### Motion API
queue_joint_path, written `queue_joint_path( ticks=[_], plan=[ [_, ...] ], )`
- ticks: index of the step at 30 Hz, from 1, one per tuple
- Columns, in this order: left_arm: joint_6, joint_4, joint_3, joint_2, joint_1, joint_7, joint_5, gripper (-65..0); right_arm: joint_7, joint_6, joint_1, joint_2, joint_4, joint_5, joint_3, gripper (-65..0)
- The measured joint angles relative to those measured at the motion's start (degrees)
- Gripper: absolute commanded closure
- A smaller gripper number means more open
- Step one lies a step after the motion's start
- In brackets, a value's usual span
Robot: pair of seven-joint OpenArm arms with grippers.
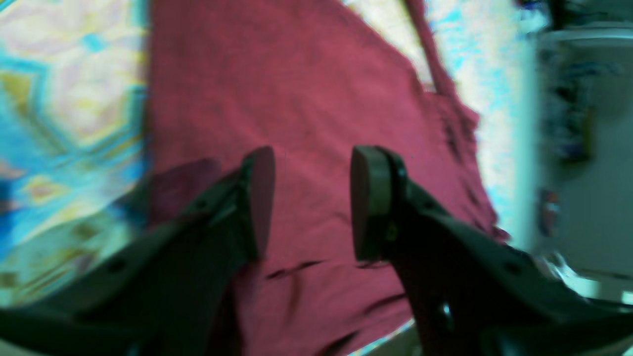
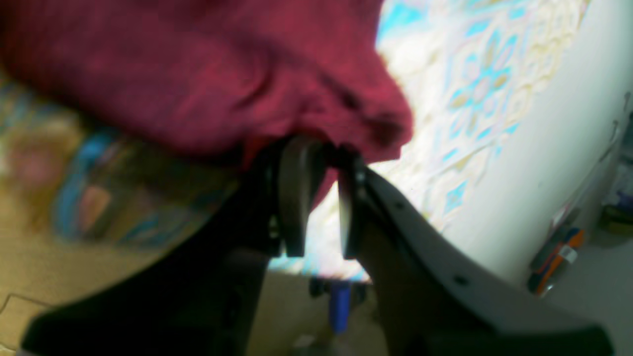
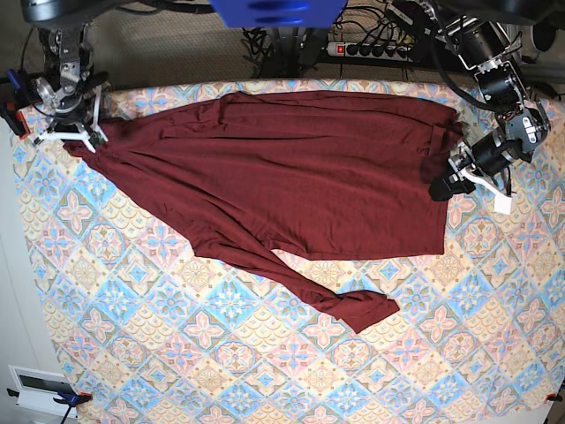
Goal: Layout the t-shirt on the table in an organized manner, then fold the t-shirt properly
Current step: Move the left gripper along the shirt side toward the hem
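Jaws of the left gripper (image 1: 311, 198) are held part open above the t-shirt (image 3: 291, 177), nothing between them. A corner of the t-shirt is pinched by the right gripper (image 2: 321, 207), jaws narrow. The t-shirt is spread across the table's (image 3: 265, 371) far half, one sleeve trailing nearer.

Your base view is evenly lit and sharp; the t-shirt (image 3: 291, 168) casts almost no shadow on the table (image 3: 221, 353). Both wrist views are smeared and soft. In the left wrist view, the cloth ahead of the left gripper (image 1: 311, 198) is blurred, and the table beyond it to the right is blown out to white. In the right wrist view, the fabric above the right gripper (image 2: 321, 198) is fuzzy, the fingers (image 2: 294, 198) sit dark in shadow, and bright glare washes the table to their right.
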Motion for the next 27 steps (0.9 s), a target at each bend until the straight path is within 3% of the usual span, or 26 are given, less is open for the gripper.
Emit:
queue_joint_path(
  ticks=[7,14,20,27],
  plan=[
    [0.0,0.0,0.4,0.0,-2.0,-0.6,1.9,-25.0,0.0,-0.1,-5.8,-0.2,3.7,0.3,0.8,-11.6],
    [0.0,-0.3,0.8,-0.1,-4.2,-0.5,2.7,-25.3,-4.1,3.7,-7.6,-1.5,8.4,1.2,7.1,-11.6],
    [0.0,-9.7,0.6,-2.3,-10.0,-0.9,8.0,-25.3,-2.9,3.1,-6.1,-1.0,15.5,1.5,8.9,-11.6],
    [0.0,-15.9,1.1,-4.4,-12.8,-8.2,13.1,-25.3,-4.0,3.5,-6.1,-1.9,16.1,1.4,8.8,-11.6]
  ],
)
